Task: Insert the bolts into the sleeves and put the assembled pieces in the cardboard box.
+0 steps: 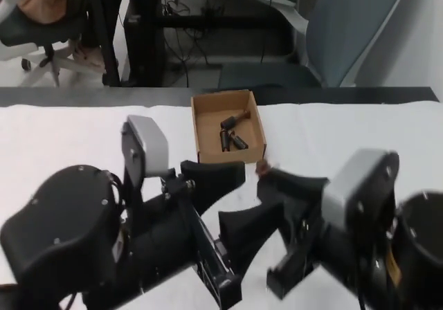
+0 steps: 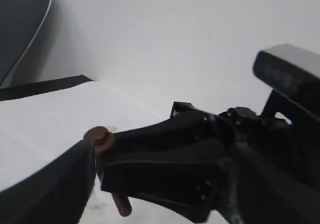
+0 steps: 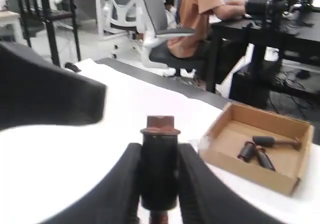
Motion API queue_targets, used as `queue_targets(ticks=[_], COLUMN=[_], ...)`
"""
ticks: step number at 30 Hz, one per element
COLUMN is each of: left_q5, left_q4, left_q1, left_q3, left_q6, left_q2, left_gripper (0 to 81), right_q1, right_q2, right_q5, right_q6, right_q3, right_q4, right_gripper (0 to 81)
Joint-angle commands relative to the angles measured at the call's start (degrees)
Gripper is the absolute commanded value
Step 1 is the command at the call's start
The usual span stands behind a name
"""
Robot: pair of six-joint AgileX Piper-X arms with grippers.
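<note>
With the right tool [image 3: 159,156] clamped on the sleeve [image 3: 159,176] — bolt [image 3: 160,123] seated through it — and the left tool [image 1: 246,196] spread wide, carry level over the table [image 1: 62,137]. Release low inside the cardboard box [image 3: 250,169] ahead.

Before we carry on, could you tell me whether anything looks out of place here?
Nothing stands out: the box sits upright with pieces inside, and the right gripper holds a sleeve with its bolt through it.

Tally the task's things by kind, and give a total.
Cardboard box: 1
Pieces in the box: 3
Sleeve with bolt, held above the bench: 1
Total: 5
</note>
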Motion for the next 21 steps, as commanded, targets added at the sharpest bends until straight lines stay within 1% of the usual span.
queue_targets(ticks=[1,3,6,7,8,11,13,14,17,19,20,21], left_q5=[0.39,0.42,0.2,-0.35,-0.99,-2.6,-2.65,-3.37,-8.69,-10.09,-9.97,-9.91], left_q4=[2.33,8.96,22.44,27.28,30.89,39.85,41.06,40.73,38.31,36.88,36.4,36.16], left_q1=[1.42,2.82,4.93,5.65,6.2,7.74,8.21,8.22,8.22,8.22,8.22,8.22], left_q3=[-0.19,-0.19,-0.19,-0.19,-0.19,-0.19,-0.19,-0.19,-0.19,-0.19,-0.19,-0.45], left_q6=[2.17,4.69,8.86,10.74,11.76,16.25,20.67,22.78,23.56,21.15,19.39,16.6], left_q2=[-4.67,-8.03,-12.95,-14.43,-15.13,-15.69,-14.99,-14.5,-12.09,-9.0,-7.47,-5.45], left_gripper=[70.0,70.0,70.0,67.6,62.0,32.8,4.6,1.0,0.6,0.0,3.2,9.4], right_q1=[-4.54,-7.93,-13.73,-15.4,-16.82,-19.24,-20.08,-20.32,-20.34,-20.34,-20.47,-20.72], right_q2=[-0.27,0.15,2.31,3.6,5.17,10.41,15.33,17.98,25.64,31.19,33.51,36.95], right_q5=[0.99,0.02,-4.65,-6.39,-8.02,-10.78,-12.19,-12.57,-13.73,-13.72,-13.72,-13.72], right_q6=[-0.32,-0.5,-0.5,-0.5,-0.91,-3.43,-6.2,-7.25,-8.66,-8.63,-8.91,-9.72], right_q3=[-4.5,-6.57,-9.92,-11.47,-13.64,-19.43,-24.42,-26.44,-34.33,-40.27,-42.7,-46.46], right_q4=[7.33,9.73,10.87,11.73,12.97,18.1,21.63,22.68,25.22,28.42,30.21,32.1], right_gripper=[0.6,0.6,0.6,0.6,0.6,0.6,0.6,0.6,0.6,0.6,0.6,0.6])
